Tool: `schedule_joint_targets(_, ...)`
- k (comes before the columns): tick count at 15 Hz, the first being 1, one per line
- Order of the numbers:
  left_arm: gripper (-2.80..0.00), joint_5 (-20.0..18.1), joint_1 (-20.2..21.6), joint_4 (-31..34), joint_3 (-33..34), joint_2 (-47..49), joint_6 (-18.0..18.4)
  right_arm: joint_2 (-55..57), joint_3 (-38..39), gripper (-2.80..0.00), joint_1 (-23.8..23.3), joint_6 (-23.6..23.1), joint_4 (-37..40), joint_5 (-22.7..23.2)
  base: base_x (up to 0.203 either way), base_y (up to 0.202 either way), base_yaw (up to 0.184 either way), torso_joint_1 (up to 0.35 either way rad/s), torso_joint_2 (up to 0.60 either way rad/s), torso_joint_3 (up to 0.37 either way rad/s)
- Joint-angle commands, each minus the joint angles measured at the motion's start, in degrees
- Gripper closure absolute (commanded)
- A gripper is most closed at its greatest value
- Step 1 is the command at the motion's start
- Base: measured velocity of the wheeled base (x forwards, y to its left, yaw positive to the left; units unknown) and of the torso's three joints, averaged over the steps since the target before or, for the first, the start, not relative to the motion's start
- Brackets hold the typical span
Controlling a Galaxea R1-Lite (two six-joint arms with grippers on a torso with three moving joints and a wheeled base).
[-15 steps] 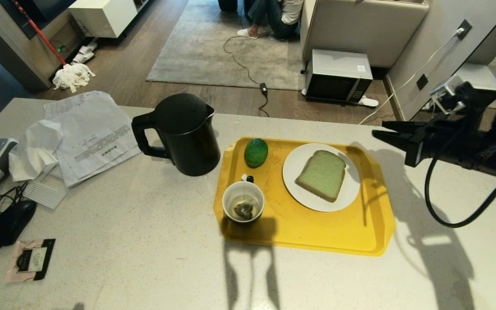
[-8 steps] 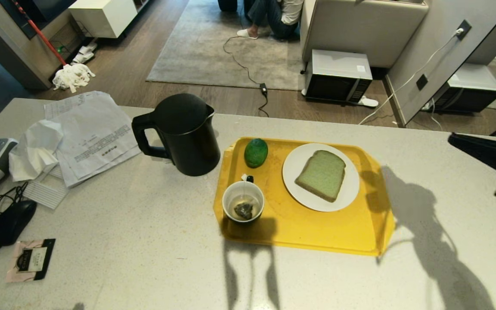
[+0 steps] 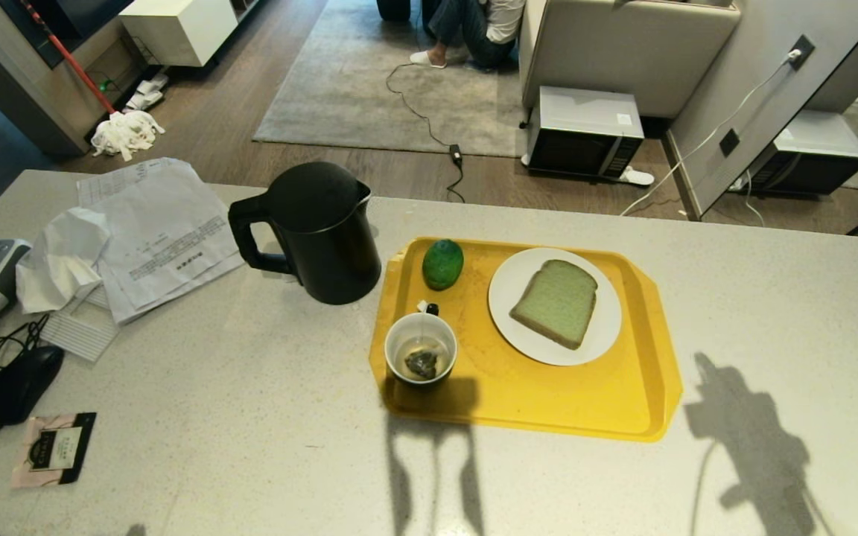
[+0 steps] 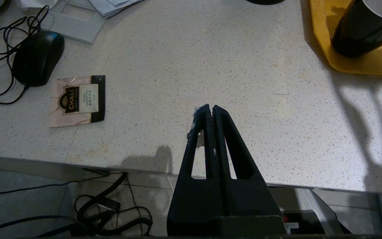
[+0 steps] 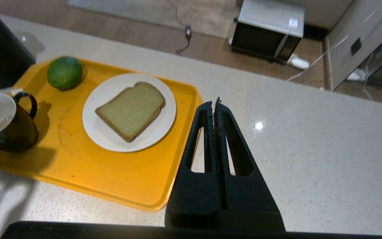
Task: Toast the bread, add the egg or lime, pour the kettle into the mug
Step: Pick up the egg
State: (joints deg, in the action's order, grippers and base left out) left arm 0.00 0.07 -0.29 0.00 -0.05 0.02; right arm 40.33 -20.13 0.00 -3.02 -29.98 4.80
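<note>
A pale green slice of bread (image 3: pixel 554 302) (image 5: pixel 131 110) lies on a white plate (image 3: pixel 600 335) on the yellow tray (image 3: pixel 548 409). The dark green lime (image 3: pixel 442 263) (image 5: pixel 64 72) rests at the tray's far left corner. The mug (image 3: pixel 421 348) (image 5: pixel 7 124) stands at the tray's left edge with a tea bag in liquid inside. The black kettle (image 3: pixel 317 232) stands on the counter left of the tray. No egg is in view. My right gripper (image 5: pixel 215 103) is shut and empty, hanging near the tray's right side. My left gripper (image 4: pixel 210 109) is shut and empty above the counter's near edge.
Papers and a crumpled tissue (image 3: pixel 64 257) lie at the counter's far left, with a black mouse (image 3: pixel 23 383) and a tea sachet (image 3: pixel 53 450) (image 4: pixel 78 99) nearer. A microwave (image 3: pixel 584 130) sits on the floor beyond the counter, and a person sits on the rug.
My right arm has drawn back to the right and left the head view; only its shadow stays on the counter. Nothing on the tray or counter has moved.
</note>
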Motion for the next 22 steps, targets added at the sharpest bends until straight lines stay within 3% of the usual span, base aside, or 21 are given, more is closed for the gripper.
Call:
schedule_joint_targets(1, 0.00, 0.0, 0.0, -0.1, 0.0, 0.0, 0.0, -8.4, 2.6, 0.00, 0.6, -0.3, -0.2, -0.5, 0.000, 0.000, 0.000, 0.000, 0.00, 0.000)
schedule_joint_targets(4, 0.00, 0.0, 0.0, 0.0, 0.0, 0.0, 0.0, -15.0, 7.6, 0.00, 0.6, -0.8, 2.3, -0.7, 0.000, 0.000, 0.000, 0.000, 0.00, 0.000)
schedule_joint_targets(7, 0.00, 0.0, 0.0, -0.1, 0.0, 0.0, 0.0, -19.6, 8.9, 0.00, 1.0, -1.4, 8.6, -0.2, 0.000, 0.000, 0.000, 0.000, 0.00, 0.000)
schedule_joint_targets(12, 0.00, 0.0, 0.0, -0.1, 0.0, 0.0, 0.0, -31.8, 9.3, 0.00, 0.9, -4.4, 10.2, 3.1, 0.000, 0.000, 0.000, 0.000, 0.00, 0.000)
schedule_joint_targets(15, 0.00, 0.0, 0.0, 0.0, 0.0, 0.0, 0.0, -40.3, 9.1, 0.00, 0.4, -5.7, 17.8, 4.1, 0.000, 0.000, 0.000, 0.000, 0.00, 0.000)
schedule_joint_targets(19, 0.00, 0.0, 0.0, 0.0, 0.0, 0.0, 0.0, -40.3, 10.0, 0.00, 0.2, -6.5, 19.6, 4.6, 0.000, 0.000, 0.000, 0.000, 0.00, 0.000)
schedule_joint_targets(22, 0.00, 0.0, 0.0, 0.0, 0.0, 0.0, 0.0, -40.3, 12.8, 0.00, 0.2, -4.5, 19.5, 4.5, 0.000, 0.000, 0.000, 0.000, 0.00, 0.000)
